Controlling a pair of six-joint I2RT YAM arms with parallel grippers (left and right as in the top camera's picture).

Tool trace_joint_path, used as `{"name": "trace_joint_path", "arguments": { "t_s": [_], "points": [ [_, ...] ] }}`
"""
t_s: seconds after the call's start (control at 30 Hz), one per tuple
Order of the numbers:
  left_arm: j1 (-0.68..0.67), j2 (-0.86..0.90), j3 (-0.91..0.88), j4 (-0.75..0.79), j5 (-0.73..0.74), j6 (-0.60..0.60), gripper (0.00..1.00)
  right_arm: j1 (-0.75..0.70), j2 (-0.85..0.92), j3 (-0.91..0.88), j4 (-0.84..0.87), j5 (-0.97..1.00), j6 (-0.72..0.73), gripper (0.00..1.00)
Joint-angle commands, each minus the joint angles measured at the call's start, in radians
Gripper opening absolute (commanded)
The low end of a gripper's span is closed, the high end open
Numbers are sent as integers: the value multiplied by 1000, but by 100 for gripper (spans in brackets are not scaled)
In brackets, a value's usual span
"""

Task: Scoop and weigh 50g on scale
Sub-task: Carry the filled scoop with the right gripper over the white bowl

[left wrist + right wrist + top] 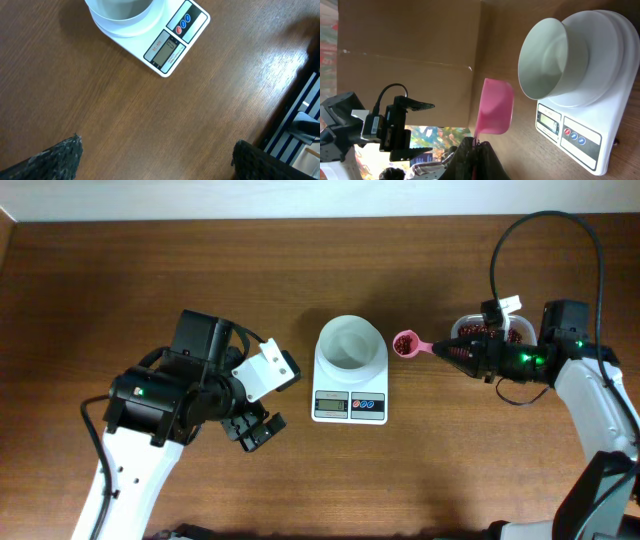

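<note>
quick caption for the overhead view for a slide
Right gripper holds a pink spoon of beans beside the scale

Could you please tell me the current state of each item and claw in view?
scale: flat on the table, reading 0.
bowl: on the scale, empty.
pink spoon: held level, loaded with beans, beside the bowl, not over it.
tub: holds beans.
left claw: open, empty, above bare table.
right claw: shut on the pink spoon's handle.

white scale (350, 385), pink spoon (424, 348), seemingly red-brown beans (404, 341)
</note>
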Motion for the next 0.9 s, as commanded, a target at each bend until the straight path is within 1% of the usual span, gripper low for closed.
{"name": "trace_joint_path", "arguments": {
  "t_s": [0.0,0.43,0.5,0.6,0.7,0.87],
  "points": [
    [6,-2,-8,2,4,16,99,12,7,-5,6,-20,-20,4],
    [6,-2,-8,2,4,16,99,12,7,-5,6,-21,-9,4],
    [6,-2,-8,2,4,16,99,12,7,-5,7,-22,38,4],
    [6,-2,-8,2,3,16,99,12,7,-5,34,-49,39,4],
    [6,-2,-8,2,4,16,99,12,7,-5,54,-59,91,4],
    [6,-2,-8,2,4,16,99,12,7,-5,208,-58,219,4]
  ]
}}
